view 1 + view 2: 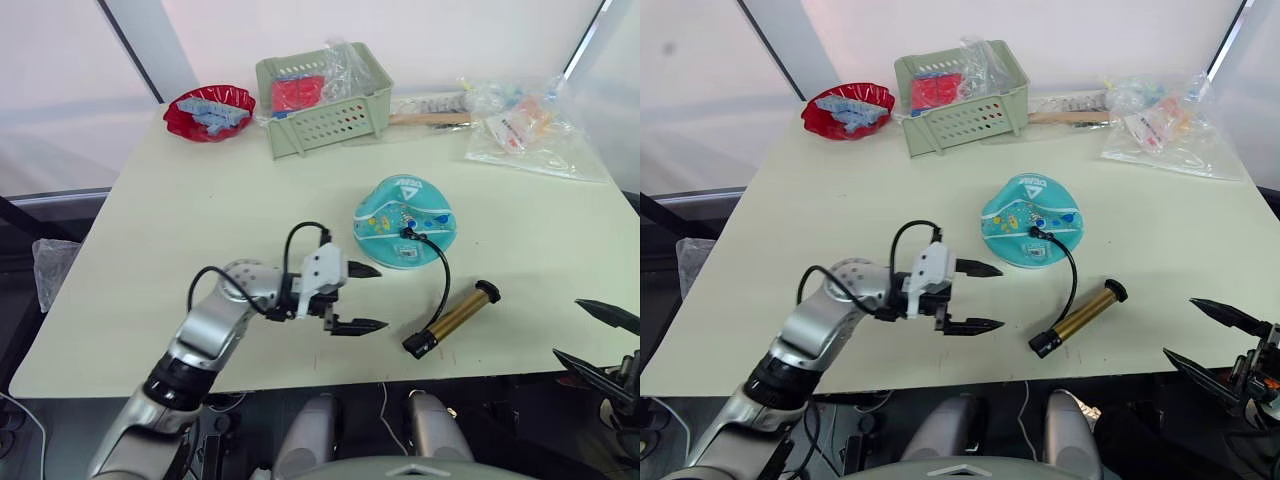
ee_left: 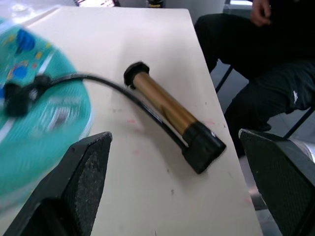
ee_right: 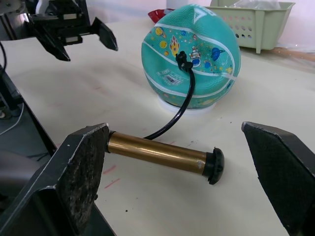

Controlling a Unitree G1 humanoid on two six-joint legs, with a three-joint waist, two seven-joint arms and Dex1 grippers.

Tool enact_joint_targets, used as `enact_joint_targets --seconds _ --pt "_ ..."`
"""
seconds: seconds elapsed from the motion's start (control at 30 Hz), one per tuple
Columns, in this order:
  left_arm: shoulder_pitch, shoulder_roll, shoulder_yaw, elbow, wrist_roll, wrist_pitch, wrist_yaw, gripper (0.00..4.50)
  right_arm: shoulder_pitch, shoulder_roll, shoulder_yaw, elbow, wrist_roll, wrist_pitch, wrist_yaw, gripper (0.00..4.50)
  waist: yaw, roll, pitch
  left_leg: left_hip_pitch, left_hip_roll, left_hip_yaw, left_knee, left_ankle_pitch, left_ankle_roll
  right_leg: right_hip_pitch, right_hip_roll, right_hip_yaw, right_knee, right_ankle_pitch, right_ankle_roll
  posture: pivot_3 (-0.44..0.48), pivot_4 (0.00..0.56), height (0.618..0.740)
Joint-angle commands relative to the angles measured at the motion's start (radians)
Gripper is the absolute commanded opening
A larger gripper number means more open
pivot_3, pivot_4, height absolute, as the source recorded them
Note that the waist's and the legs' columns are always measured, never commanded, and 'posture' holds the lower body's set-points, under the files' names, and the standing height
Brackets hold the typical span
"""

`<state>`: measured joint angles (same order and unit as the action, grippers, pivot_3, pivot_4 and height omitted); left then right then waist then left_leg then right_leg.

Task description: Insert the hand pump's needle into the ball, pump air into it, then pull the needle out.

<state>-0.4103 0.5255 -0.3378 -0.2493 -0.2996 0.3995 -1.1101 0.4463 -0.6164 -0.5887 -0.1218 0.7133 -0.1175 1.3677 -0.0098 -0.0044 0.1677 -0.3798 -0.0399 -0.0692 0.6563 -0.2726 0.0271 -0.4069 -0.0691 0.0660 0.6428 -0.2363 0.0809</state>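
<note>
Judging from the black fitting of the needle (image 3: 183,61) already seated in the teal rubber ball (image 1: 405,222) mid-tabletop, with the bronze-gold hand pump (image 1: 452,319) lying free at its 5 o'clock and both the left hand (image 1: 350,297) and right hand (image 1: 1205,340) open and empty, insertion seems done while pumping and pulling out remain.

Head stereo overhead; wrists tabletop-level.
</note>
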Motion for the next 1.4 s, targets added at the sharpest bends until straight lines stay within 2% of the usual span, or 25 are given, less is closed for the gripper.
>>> enact_joint_targets --seconds 0.03,0.43,0.9,1.0,1.4 --pt "-0.047 -0.034 -0.038 0.014 0.019 0.033 0.022 4.40 0.013 0.004 -0.024 -0.029 0.011 -0.020 -0.002 4.50 -0.001 0.000 0.000 0.000 0.000 0.000 0.000 0.000 0.000 0.000 0.000 0.000 0.000 0.000 0.000 0.000 0.150 0.737" --pt "-0.205 -0.252 -0.173 0.089 0.040 0.332 0.160 4.40 0.032 0.010 -0.027 -0.059 0.012 -0.026 -0.022 4.50 0.000 0.000 0.000 -0.002 -0.001 -0.007 0.012 0.000 0.000 0.006 0.001 -0.007 0.001 0.001 0.001 0.000 0.150 0.737" --pt "-0.257 -0.449 -0.310 0.241 0.161 0.399 0.331 4.40 0.056 -0.001 -0.037 -0.077 0.022 -0.004 -0.026 4.50 -0.001 0.000 0.000 0.000 -0.001 -0.011 0.013 0.000 0.000 0.011 0.000 -0.010 0.001 0.001 0.002 0.000 0.150 0.737" --pt "-0.253 -0.473 -0.366 0.262 0.203 0.415 0.364 4.40 0.057 0.007 -0.039 -0.071 0.010 -0.017 -0.036 4.50 0.000 -0.001 0.001 -0.001 -0.002 -0.011 0.013 0.000 0.000 0.011 0.000 -0.011 0.000 0.001 0.002 0.000 0.150 0.737" --pt "-0.274 -0.542 -0.443 0.381 0.304 0.447 0.459 4.40 0.050 0.015 -0.037 -0.049 -0.005 -0.043 -0.056 4.50 0.000 -0.002 0.002 -0.001 -0.002 -0.012 0.013 0.000 0.000 0.011 -0.001 -0.011 0.000 0.001 0.002 0.000 0.150 0.737"
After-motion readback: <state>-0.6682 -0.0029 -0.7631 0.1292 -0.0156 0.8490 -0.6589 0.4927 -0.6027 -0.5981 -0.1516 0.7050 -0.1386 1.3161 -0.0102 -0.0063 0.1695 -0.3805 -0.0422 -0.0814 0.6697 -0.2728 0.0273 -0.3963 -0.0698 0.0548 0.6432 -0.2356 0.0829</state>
